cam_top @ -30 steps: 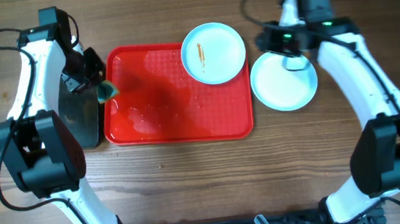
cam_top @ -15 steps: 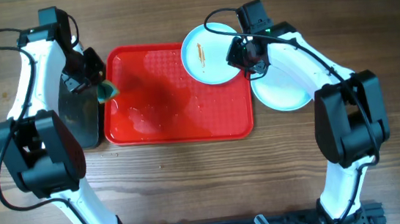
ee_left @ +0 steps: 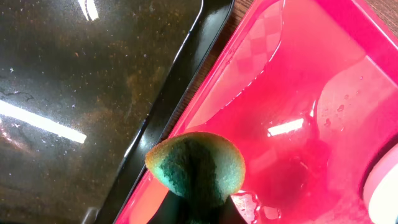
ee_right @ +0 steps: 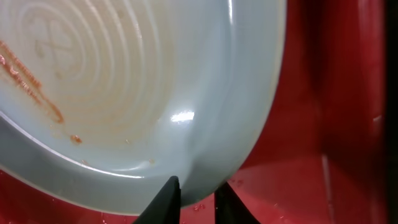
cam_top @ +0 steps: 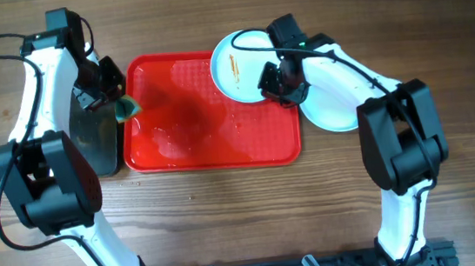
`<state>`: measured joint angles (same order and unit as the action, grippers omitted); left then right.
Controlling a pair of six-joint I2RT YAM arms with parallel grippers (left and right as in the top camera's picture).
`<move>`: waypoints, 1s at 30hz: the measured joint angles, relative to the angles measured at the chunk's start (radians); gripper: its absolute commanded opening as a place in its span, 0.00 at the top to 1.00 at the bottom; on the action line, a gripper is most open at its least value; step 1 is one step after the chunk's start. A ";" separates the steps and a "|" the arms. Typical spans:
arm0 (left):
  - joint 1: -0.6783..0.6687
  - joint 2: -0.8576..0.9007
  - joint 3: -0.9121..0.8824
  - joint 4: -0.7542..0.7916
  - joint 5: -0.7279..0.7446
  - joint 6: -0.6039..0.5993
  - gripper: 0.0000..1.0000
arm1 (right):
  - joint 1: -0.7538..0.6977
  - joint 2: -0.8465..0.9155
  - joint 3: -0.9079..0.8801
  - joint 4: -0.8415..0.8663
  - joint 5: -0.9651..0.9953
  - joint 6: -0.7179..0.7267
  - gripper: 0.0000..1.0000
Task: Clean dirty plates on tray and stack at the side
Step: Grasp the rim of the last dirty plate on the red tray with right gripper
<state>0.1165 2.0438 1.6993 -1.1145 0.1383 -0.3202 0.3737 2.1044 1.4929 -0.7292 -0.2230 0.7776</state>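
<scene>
A white plate (cam_top: 240, 65) with an orange-brown smear sits at the far right corner of the red tray (cam_top: 193, 128). My right gripper (cam_top: 275, 82) is shut on this plate's near right rim. In the right wrist view the rim (ee_right: 205, 149) sits between the two fingers of that gripper (ee_right: 198, 185). A clean plate (cam_top: 344, 105) lies on the table right of the tray, partly under my right arm. My left gripper (cam_top: 114, 98) is shut on a green sponge (cam_top: 128, 107) over the tray's left edge. The sponge (ee_left: 196, 165) hides its fingertips in the left wrist view.
A black tray (cam_top: 96, 133) lies against the red tray's left side and shows in the left wrist view (ee_left: 81, 93). The red tray's floor (ee_left: 298, 93) is wet, with water pooled near the middle. Bare wood surrounds both trays.
My right arm swung from the far right over to the smeared plate and closed on its rim. The plate shifted slightly left. My left arm and the sponge have not moved.
</scene>
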 measured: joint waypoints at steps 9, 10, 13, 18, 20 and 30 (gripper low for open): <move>0.000 0.000 0.000 0.000 0.000 0.000 0.96 | 0.186 0.005 0.000 -0.015 -0.024 -0.053 0.57; 0.000 0.000 0.000 -0.001 0.000 0.000 0.96 | 0.194 0.005 0.003 -0.018 -0.026 -0.072 0.54; 0.000 0.000 0.000 -0.001 0.000 0.000 0.96 | 0.191 0.006 0.047 -0.040 -0.031 -0.131 0.47; 0.000 0.000 0.000 0.000 0.000 0.000 0.96 | 0.115 0.010 0.276 -0.169 -0.024 -0.344 0.48; 0.000 0.000 0.000 0.001 0.000 0.000 0.96 | 0.069 0.029 0.386 -0.224 -0.006 -0.442 0.50; 0.000 0.000 0.000 0.006 0.000 0.000 0.96 | 0.058 0.352 0.602 -0.415 -0.014 -0.723 0.69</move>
<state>0.1165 2.0438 1.6993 -1.1088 0.1379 -0.3202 0.4313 2.4561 2.0945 -1.1446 -0.2367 0.0547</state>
